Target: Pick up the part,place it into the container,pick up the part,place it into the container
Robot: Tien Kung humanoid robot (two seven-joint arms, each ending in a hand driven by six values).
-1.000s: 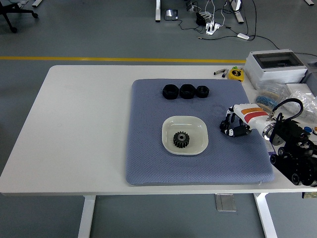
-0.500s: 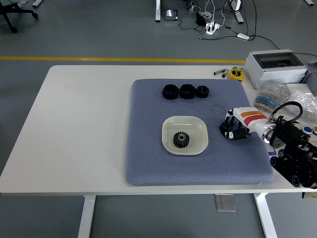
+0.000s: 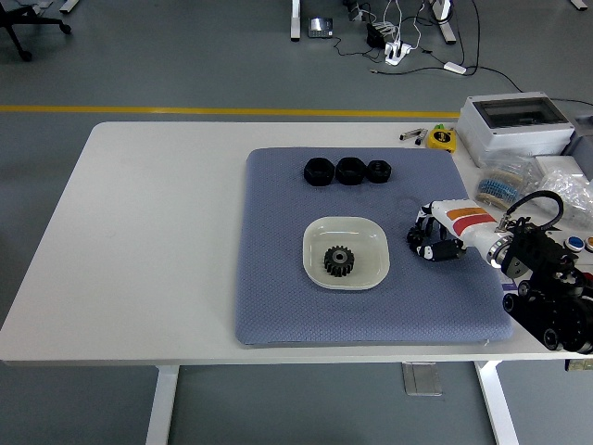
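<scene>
A black gear [image 3: 339, 261] lies in the white bowl [image 3: 319, 235] in the middle of the blue-grey mat [image 3: 278, 278]. Three black ring-shaped parts [image 3: 347, 171] stand in a row at the mat's far edge. My right hand [image 3: 430, 243], white with black fingers, hovers low over the mat's right side, just right of the bowl. Its fingers are closed on a second black gear. The left arm is out of view.
A grey electrical box [image 3: 515, 126] stands at the table's far right, with plastic bags of small parts [image 3: 547, 181] in front of it. A yellow tape measure [image 3: 442, 137] and a small tool [image 3: 413, 135] lie behind the mat.
My right hand has crept a little to the left, toward the bowl. The gear in the bowl and the three black parts have not moved.
</scene>
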